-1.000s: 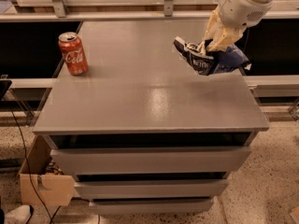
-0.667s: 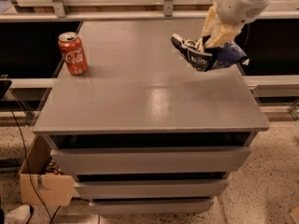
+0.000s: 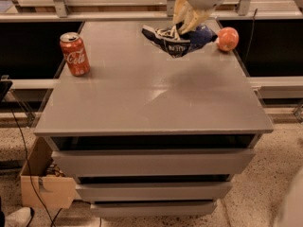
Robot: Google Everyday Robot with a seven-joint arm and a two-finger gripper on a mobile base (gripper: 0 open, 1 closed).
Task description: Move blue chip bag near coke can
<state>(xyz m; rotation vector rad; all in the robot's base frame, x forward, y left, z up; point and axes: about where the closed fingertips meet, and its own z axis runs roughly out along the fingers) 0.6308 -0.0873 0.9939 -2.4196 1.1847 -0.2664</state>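
Note:
The blue chip bag (image 3: 179, 40) hangs crumpled above the table's far middle, held from above by my gripper (image 3: 182, 26), which is shut on its top. A soft shadow lies on the table below it. The red coke can (image 3: 75, 54) stands upright near the table's left edge, well to the left of the bag and lower in view.
A round orange fruit (image 3: 227, 39) sits at the far right of the grey table (image 3: 151, 103), just right of the bag. Drawers line the cabinet's front. A cardboard box (image 3: 45, 186) stands on the floor at the lower left. A metal rail runs behind the table.
My gripper has carried the bag up and to the left, away from the right edge. The orange fruit, hidden behind the bag before, now shows.

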